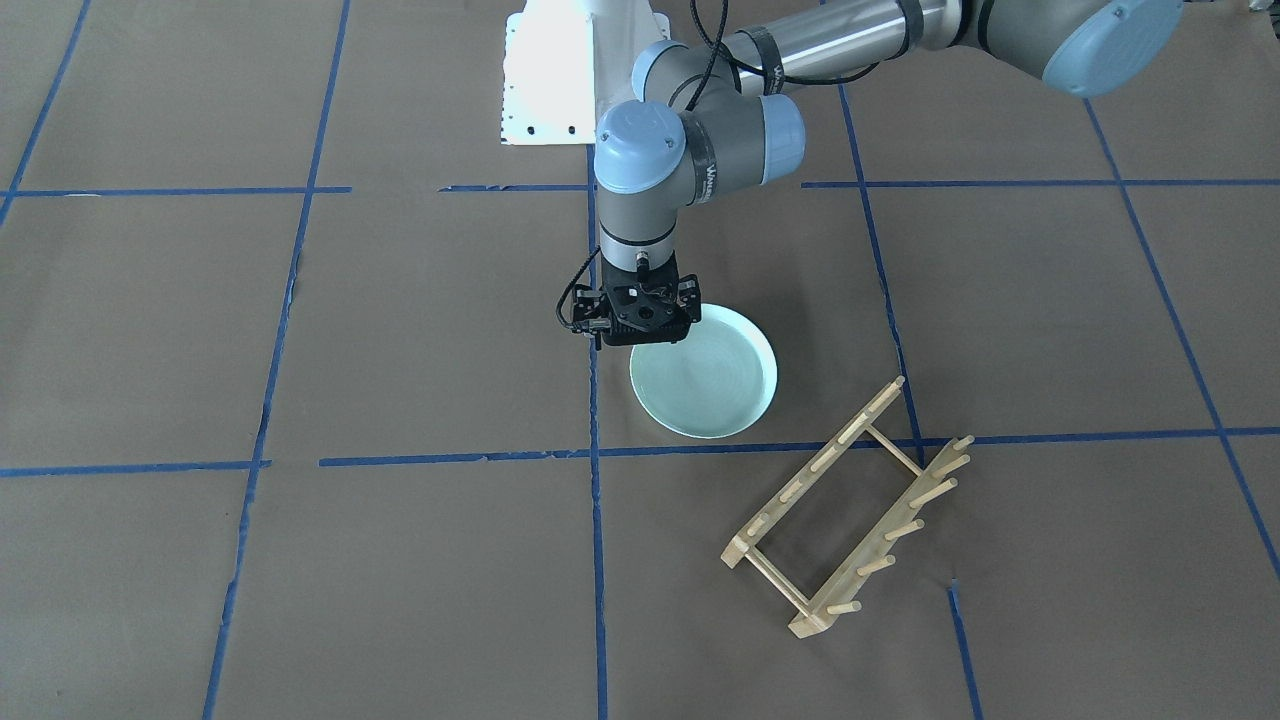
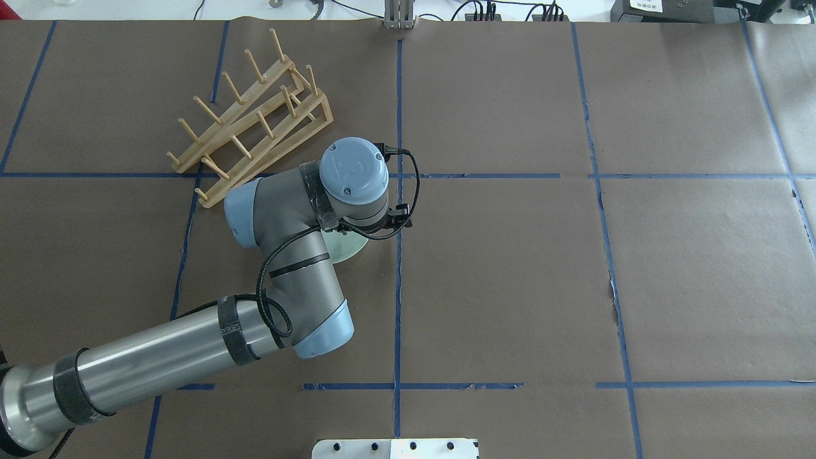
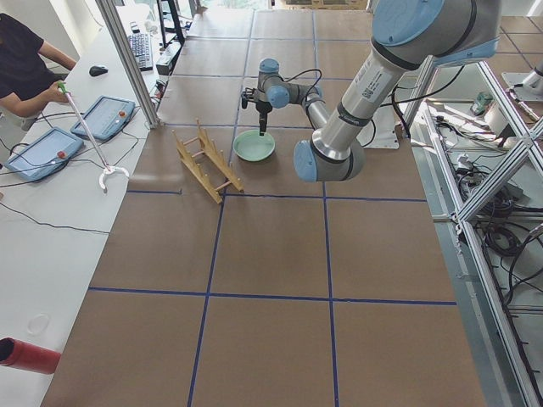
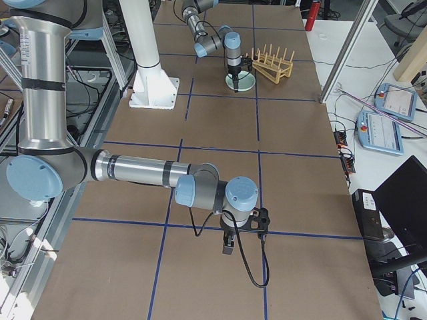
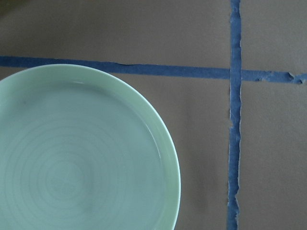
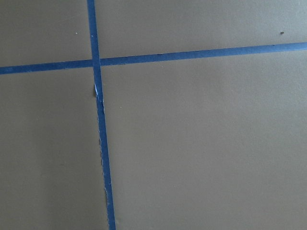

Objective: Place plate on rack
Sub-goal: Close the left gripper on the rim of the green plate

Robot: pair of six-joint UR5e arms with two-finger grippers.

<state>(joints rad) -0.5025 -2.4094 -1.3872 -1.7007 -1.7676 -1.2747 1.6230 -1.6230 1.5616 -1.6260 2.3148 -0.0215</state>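
Right gripper [image 4: 228, 245]: pointed down low over the brown table [image 1: 400, 580], well off to the right, far from everything in the task. Only the side camera caught it, and its own wrist view showed just paper and crossed tape, so I couldn't tell if it was released or clenched.

Left gripper [image 1: 648, 332]: pointed straight down over the plate [image 1: 712, 385], at its near right rim. The fingers were hidden under the wrist body and the wrist camera showed none, but it was open; I couldn't tell whether it touched the rim.

The plate lay flat on the table, just left of the long blue tape line [image 1: 597, 520], its far edge close to a cross line. It was not yet on the rack [image 1: 845, 510].

The rack stood farther out and further left, set diagonally, pegs up, apart from the plate.
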